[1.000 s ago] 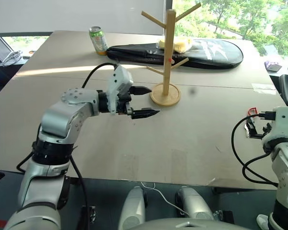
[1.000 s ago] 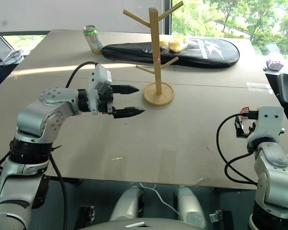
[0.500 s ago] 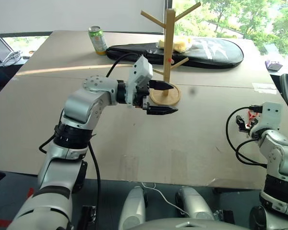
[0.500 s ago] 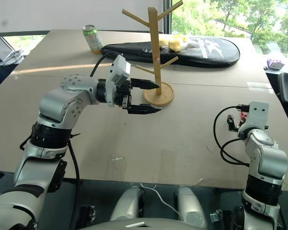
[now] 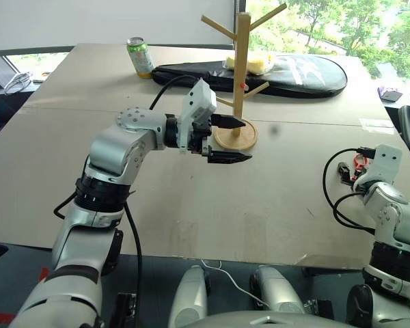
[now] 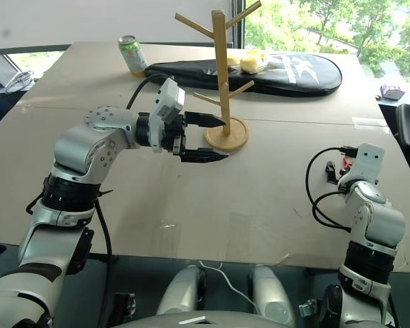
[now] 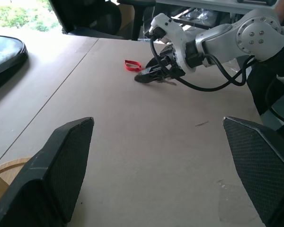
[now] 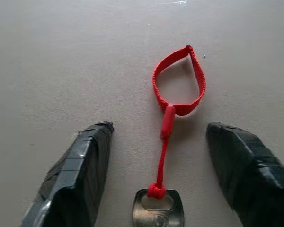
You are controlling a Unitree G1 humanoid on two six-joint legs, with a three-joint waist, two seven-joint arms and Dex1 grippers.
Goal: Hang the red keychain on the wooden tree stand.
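Red keychain (image 5: pixel 357 162) is lying flat on the table (image 5: pixel 273 198) near its right edge, well apart from the wooden tree stand (image 5: pixel 237 82), which is standing upright on its disc base. In the head views, the right gripper (image 5: pixel 352 171) is sitting low over the keychain, while the left gripper (image 5: pixel 234 139) is hovering just beside the stand's base with its fingers spread.

From the left wrist, the keychain (image 7: pixel 131 65) is showing on bare tabletop just past the right gripper (image 7: pixel 149 75), whose fingertips are resting close to the surface.

From the right wrist, the keychain (image 8: pixel 173 104) is lying between the two spread fingers (image 8: pixel 83 165), touching neither. Its long axis is running along the gripper's pointing direction: loop end pointing away from the wrist, cord trailing back to a small metal tab (image 8: pixel 157 213) nearest the camera.
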